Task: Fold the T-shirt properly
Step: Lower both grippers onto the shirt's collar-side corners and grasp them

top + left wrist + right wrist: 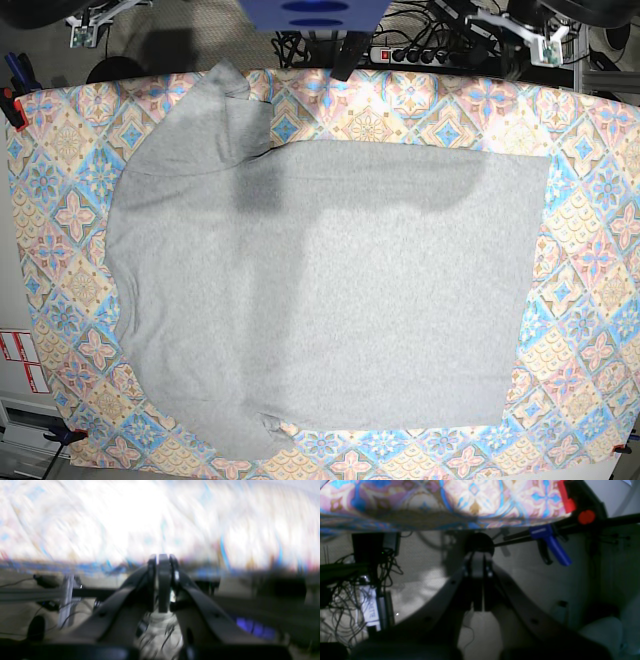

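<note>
The T-shirt lies spread flat, plain grey side up, on the patterned tablecloth in the base view. Its hem is at the right, its sleeves point to the top left and the bottom, and its neck is at the left. Only the edge of the shirt shows in each wrist view. My left gripper is shut and empty in a motion-blurred view, off the table's edge. My right gripper is shut and empty, below the tablecloth's edge. Neither gripper is over the shirt.
A red clamp and a blue clamp hold the table's edge near my right gripper. Cables hang beneath. A power strip lies behind the table. The cloth shows as a border around the shirt.
</note>
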